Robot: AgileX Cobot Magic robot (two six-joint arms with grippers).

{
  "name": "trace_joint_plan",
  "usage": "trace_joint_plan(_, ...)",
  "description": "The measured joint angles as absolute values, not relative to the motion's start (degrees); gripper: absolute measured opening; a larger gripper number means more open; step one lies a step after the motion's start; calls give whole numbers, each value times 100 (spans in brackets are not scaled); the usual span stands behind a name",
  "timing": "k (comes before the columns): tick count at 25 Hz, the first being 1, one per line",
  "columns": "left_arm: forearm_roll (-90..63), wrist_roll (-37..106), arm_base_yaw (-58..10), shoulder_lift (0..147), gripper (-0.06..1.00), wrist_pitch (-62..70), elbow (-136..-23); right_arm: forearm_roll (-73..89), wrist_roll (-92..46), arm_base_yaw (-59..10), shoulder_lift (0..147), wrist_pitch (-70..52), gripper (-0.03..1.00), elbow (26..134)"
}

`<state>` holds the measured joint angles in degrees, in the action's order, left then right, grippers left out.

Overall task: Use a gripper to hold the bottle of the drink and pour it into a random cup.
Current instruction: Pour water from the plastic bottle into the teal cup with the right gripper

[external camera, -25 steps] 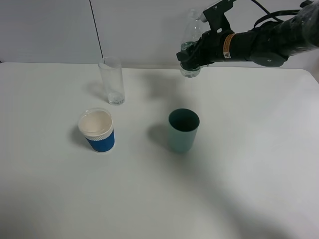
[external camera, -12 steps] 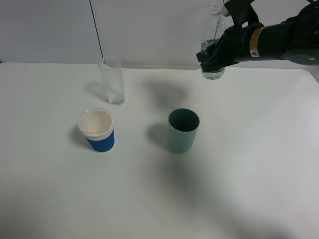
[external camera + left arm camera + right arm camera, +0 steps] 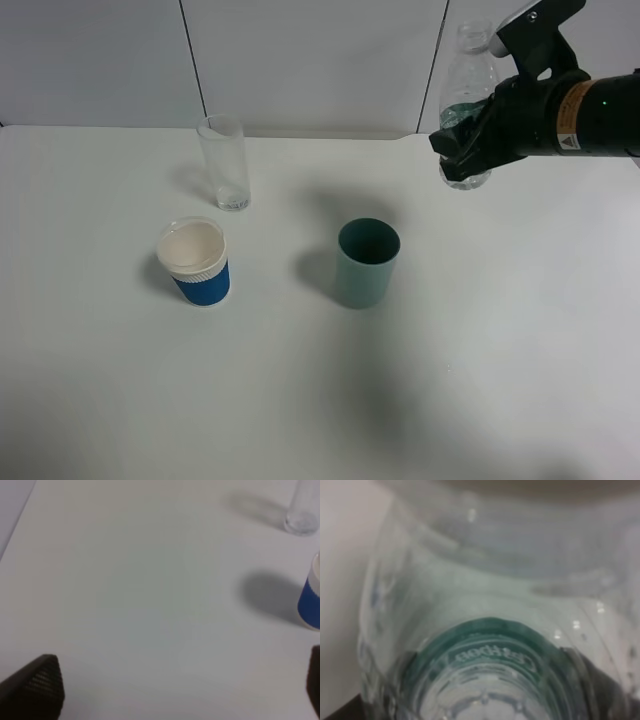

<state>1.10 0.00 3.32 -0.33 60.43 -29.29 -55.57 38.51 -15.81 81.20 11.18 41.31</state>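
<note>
Fingers (image 3: 35, 687) of the left gripper (image 3: 175, 690), shown only by its wrist camera, stand spread above the counter (image 3: 150, 580) near the blue-sleeved paper cup (image 3: 312, 600). Beyond sit the teal cup (image 3: 367, 262) and tall glass (image 3: 224, 162). Farthest, the right gripper (image 3: 466, 142) clamps the drink bottle (image 3: 466, 75) aloft, right of and beyond the teal cup; its wrist camera sees only bottle
</note>
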Motion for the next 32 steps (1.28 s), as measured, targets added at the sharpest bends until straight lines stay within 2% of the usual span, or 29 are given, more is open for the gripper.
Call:
trace_joint_plan(7,110,0,332,-33,98,6043,-2929,-5557,3736,-1639,7834,847,55,3660)
trace_joint_plan(23,116,0,332,-33,98,6043,-2929,-6068,3281,-2727,7828,-815,55,3631)
trace_joint_plan(32,116,0,332,-33,98,6043,-2929,-6954,3839,-3164,7828,-1764,55,3631)
